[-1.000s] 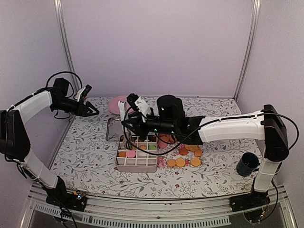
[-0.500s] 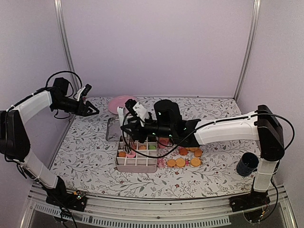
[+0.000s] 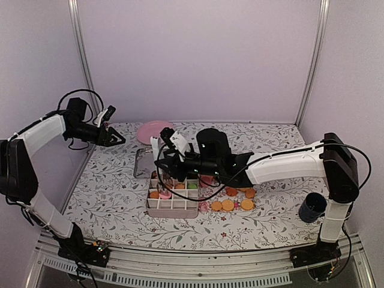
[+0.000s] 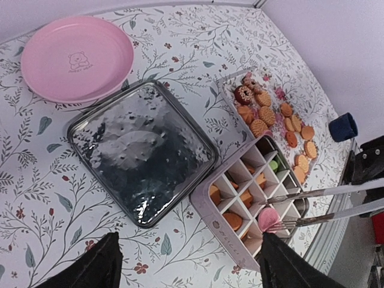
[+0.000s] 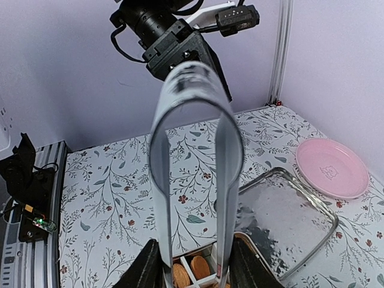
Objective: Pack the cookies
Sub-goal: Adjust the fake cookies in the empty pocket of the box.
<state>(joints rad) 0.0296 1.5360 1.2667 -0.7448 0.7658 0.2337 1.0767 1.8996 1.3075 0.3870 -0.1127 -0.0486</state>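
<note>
The right gripper (image 5: 193, 269) has its jaws pinched partway in on a pair of metal tongs (image 4: 324, 192). The tong tips are down at the divided box (image 4: 207, 210) with a pink cookie (image 4: 268, 217) between them, at a compartment toward the box's left side. Can't tell if it's sitting on the bottom or hanging just above. A few other compartments hold orange ones plus a green cookie (image 4: 273, 164). The rest of the cookies (image 3: 231, 204) lie loose on a clear tray just right of the box, mostly orange, a couple dark brown. The left gripper (image 4: 189, 258) hangs over the back-left corner, jaws spread wide, nothing in them. A square metal tray (image 4: 141, 153) sits just beside the box, a pink plate (image 4: 77, 58) is beyond it, and a dark cup (image 3: 312, 207) is well off to the right.
</note>
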